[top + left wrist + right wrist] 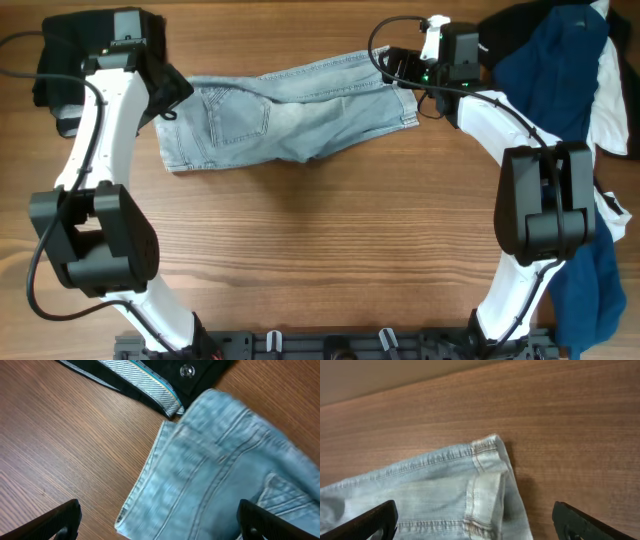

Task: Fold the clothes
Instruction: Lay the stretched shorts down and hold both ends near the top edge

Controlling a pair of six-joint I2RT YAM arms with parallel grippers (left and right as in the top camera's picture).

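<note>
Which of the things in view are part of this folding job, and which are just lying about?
Part of the job:
denim shorts
navy garment
white garment
black garment

Just there, only rig fixtures:
base rail
wooden table

Likely a lab: 2 robot arms (95, 150) (545, 200), wooden table (320, 250).

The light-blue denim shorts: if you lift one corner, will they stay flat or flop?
Probably flop: the light-blue faded denim shorts already lie rumpled and folded over on the wooden table. The thick stitched hem suggests some weight. Pushed, they would likely bunch up, not slide.
</note>
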